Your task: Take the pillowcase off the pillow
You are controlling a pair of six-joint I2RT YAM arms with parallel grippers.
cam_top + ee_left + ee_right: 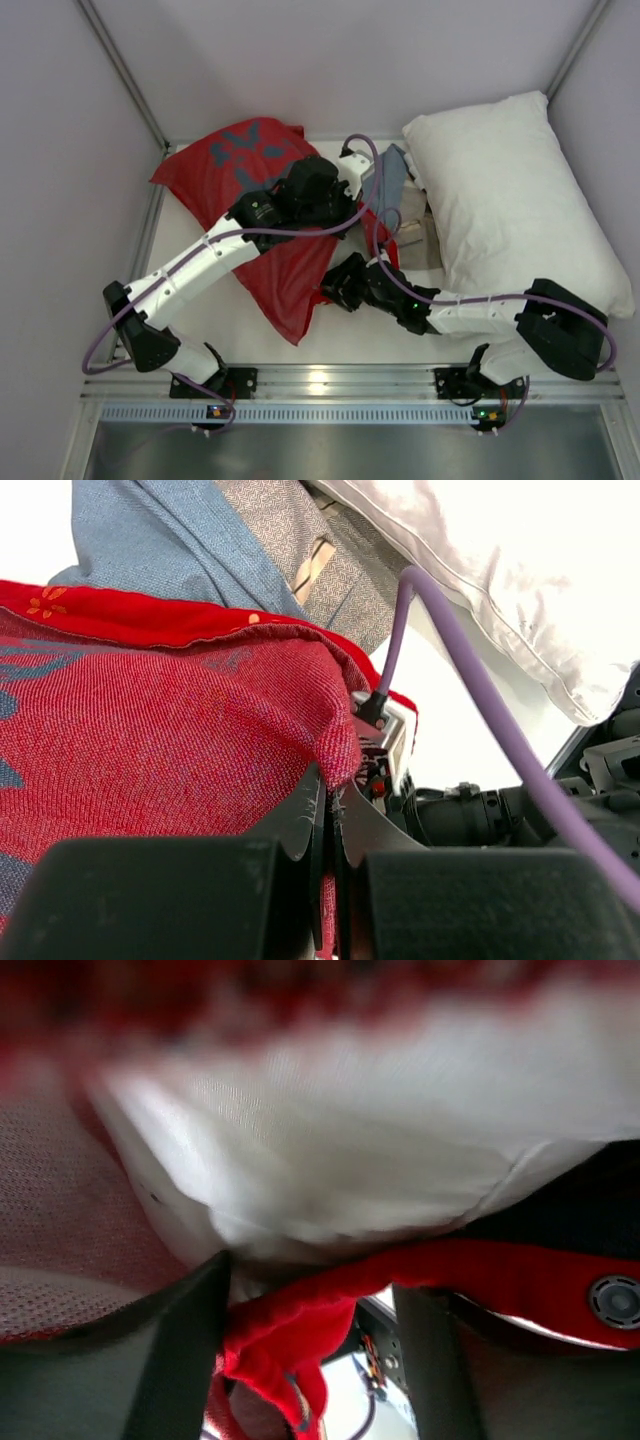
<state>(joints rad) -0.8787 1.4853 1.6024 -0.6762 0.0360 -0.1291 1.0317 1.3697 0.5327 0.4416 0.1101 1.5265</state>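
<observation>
1. While the left gripper (325, 792) has its fingers pressed together on a fold of the red pillowcase (215, 165), that case lies across the left and centre of the top view, running from the upper left down to a point near the lower middle.
2. The right gripper (310, 1278) sits at the case's right edge, in the centre of the top view. Its fingers stand apart, and a bunch of red hem hangs between them unclamped.
3. The pillow (330, 1150) is inside the case. In the right wrist view its white corner fills the middle of the frame, with red fabric above and below.
4. A second white pillow (510, 200) lies at the right of the top view. A grey-blue cloth (392, 178) lies between it and the case.
</observation>
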